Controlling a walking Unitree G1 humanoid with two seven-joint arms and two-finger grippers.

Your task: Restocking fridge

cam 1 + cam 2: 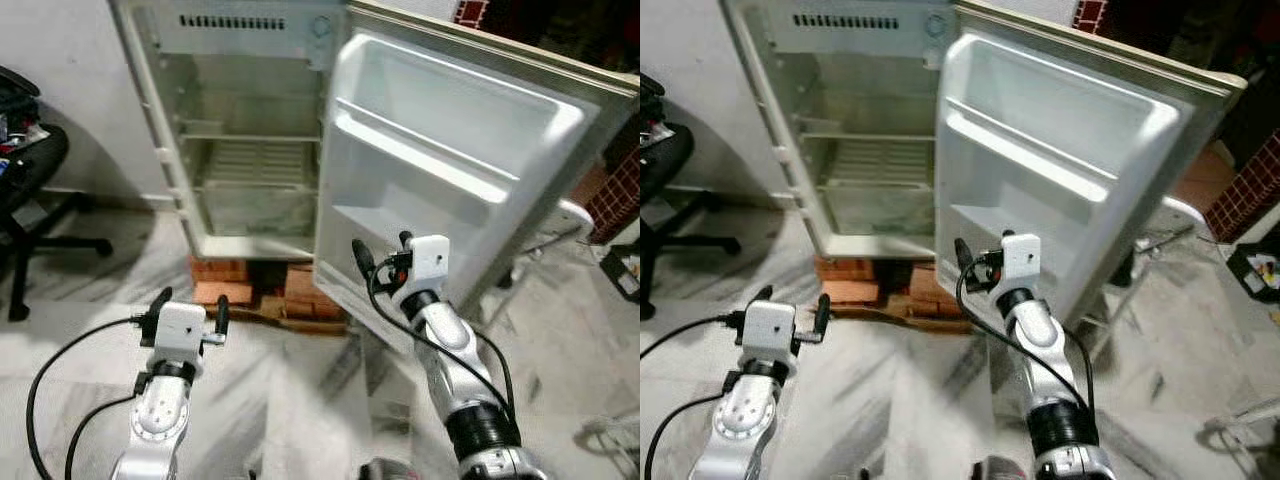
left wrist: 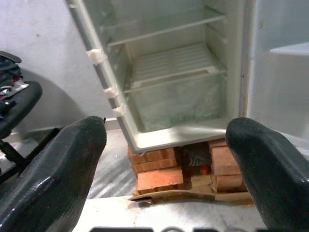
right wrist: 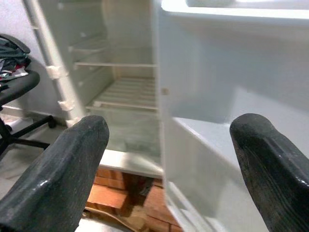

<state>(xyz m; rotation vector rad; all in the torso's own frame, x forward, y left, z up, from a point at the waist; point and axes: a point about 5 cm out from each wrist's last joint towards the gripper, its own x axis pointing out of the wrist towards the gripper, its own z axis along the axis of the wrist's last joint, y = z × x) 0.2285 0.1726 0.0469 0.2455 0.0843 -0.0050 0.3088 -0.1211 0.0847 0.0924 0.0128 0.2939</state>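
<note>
Marble floor before upright fridge, door swung right; left gripper and right gripper spread, empty.

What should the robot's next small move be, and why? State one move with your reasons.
Probably turn away to fetch an item. The fridge stands on bricks with its door swung wide open and its shelves bare, while the left gripper and right gripper are both open and hold nothing to stock.
</note>
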